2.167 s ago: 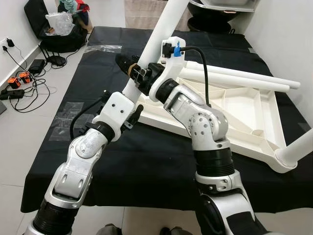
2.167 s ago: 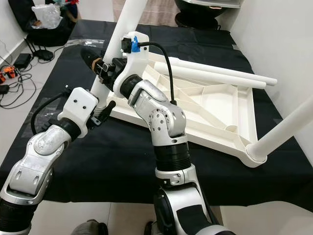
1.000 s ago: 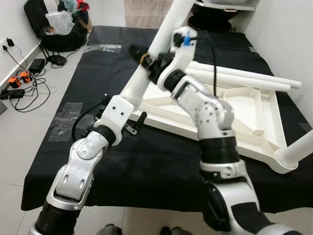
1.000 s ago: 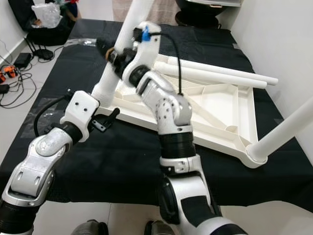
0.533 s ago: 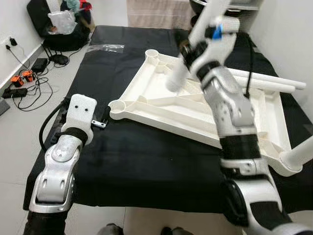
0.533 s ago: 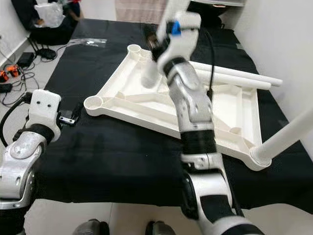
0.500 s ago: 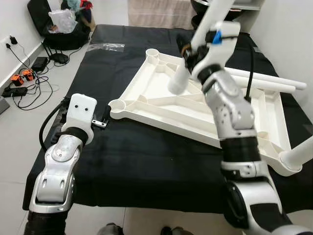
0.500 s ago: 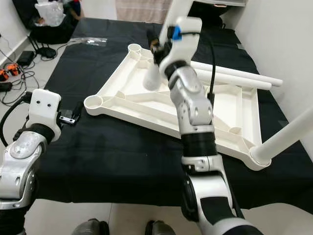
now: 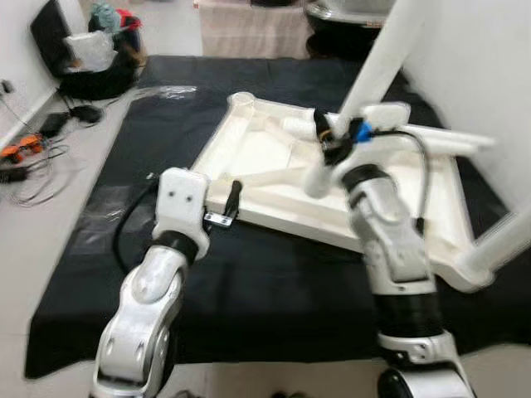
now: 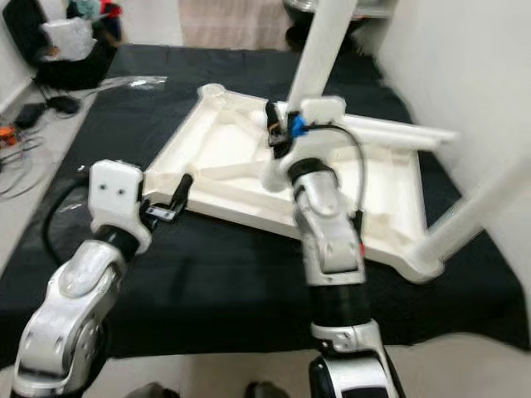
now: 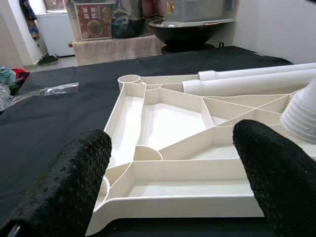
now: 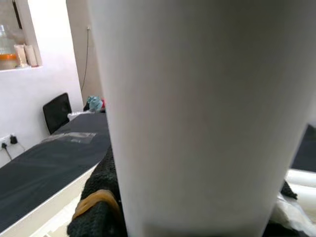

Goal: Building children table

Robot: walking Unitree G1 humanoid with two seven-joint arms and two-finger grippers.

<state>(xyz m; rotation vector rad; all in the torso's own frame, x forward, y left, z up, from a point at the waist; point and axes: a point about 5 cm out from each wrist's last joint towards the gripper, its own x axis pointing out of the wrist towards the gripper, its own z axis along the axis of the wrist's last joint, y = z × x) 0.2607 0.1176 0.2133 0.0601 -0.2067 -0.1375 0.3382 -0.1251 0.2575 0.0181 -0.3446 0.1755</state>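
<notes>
Left eye view: upturned tabletop point(image 9: 274, 178) lies mid-worktop point(image 9: 249, 274); right gripper point(image 9: 325, 141), fingers clamped on a white leg point(image 9: 377, 66), holds it slanted above the frame; left gripper point(image 9: 228, 203), fingers apart, at near-left corner; one leg point(image 9: 498, 240) seemingly fitted at near-right corner; loose legs point(image 11: 247, 79) remain.

My right gripper point(image 9: 325, 141) holds a white table leg point(image 9: 365, 87) slanting up over the upturned tabletop frame point(image 9: 274, 207) — the leg and my forearm block the frame's middle. Two loose legs point(image 11: 252, 81) lie across its far side, closing off that edge. A mounted leg point(image 9: 498, 245) rises at the right corner. My left gripper point(image 9: 231, 203), fingers apart, sits at the near-left rim; the ribbed compartments ahead of it are open. The black cloth point(image 9: 265, 290) before the frame is bare.
</notes>
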